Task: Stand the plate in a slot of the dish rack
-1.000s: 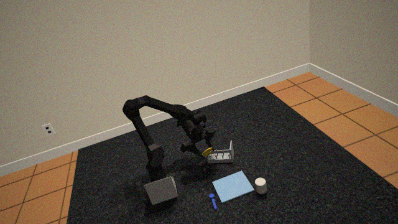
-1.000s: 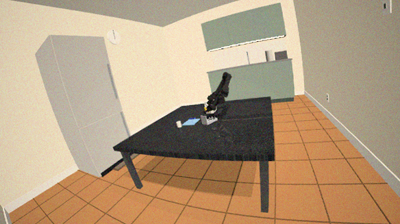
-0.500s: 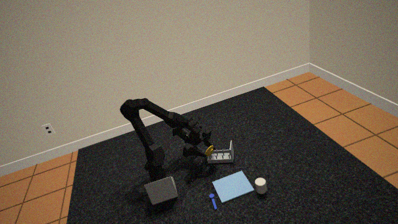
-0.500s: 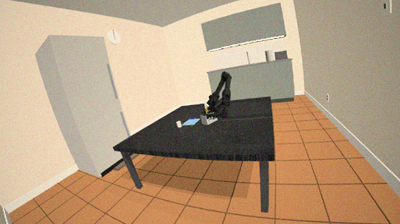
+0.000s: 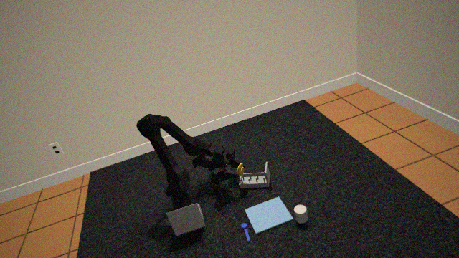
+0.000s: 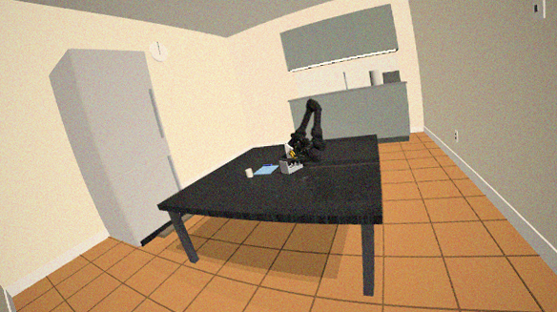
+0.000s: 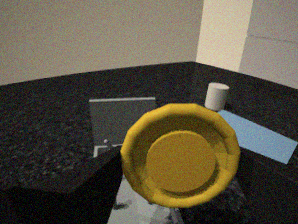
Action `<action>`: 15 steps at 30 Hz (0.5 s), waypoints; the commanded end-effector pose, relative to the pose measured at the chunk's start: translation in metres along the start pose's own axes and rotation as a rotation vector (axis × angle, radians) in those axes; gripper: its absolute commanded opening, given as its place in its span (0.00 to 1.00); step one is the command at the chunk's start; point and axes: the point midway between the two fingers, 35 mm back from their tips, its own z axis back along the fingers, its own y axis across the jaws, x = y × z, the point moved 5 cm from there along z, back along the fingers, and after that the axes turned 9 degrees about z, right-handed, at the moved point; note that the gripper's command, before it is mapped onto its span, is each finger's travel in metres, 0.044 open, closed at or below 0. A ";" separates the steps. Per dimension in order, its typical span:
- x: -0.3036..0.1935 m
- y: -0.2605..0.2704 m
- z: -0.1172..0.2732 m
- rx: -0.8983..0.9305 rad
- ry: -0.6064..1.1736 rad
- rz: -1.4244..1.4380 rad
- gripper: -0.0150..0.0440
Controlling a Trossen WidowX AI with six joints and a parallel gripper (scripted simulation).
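Note:
The yellow plate [image 5: 240, 169] [image 6: 293, 153] [image 7: 181, 161] is upright, its round face toward the wrist camera. My gripper [image 5: 241, 170] is shut on the plate and holds it at the left end of the dish rack, about at the height of the rack's rails. The grey dish rack [image 5: 254, 185] [image 6: 285, 167] stands on the dark table, with a tall panel at its far end and several small pegs between its rails. In the wrist view the plate hides much of the rack; its tall panel [image 7: 122, 120] shows behind. Whether plate and rack touch, I cannot tell.
A light blue board [image 5: 269, 214] [image 6: 266, 169] [image 7: 260, 136] lies in front of the rack. A white cup [image 5: 300, 213] [image 6: 249, 173] [image 7: 217, 96] stands beside it. A blue spoon [image 5: 246, 232] lies left of the board. A grey box [image 5: 186, 219] is near the arm's base.

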 end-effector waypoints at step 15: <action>-0.011 -0.005 0.031 0.232 -0.230 -0.048 0.25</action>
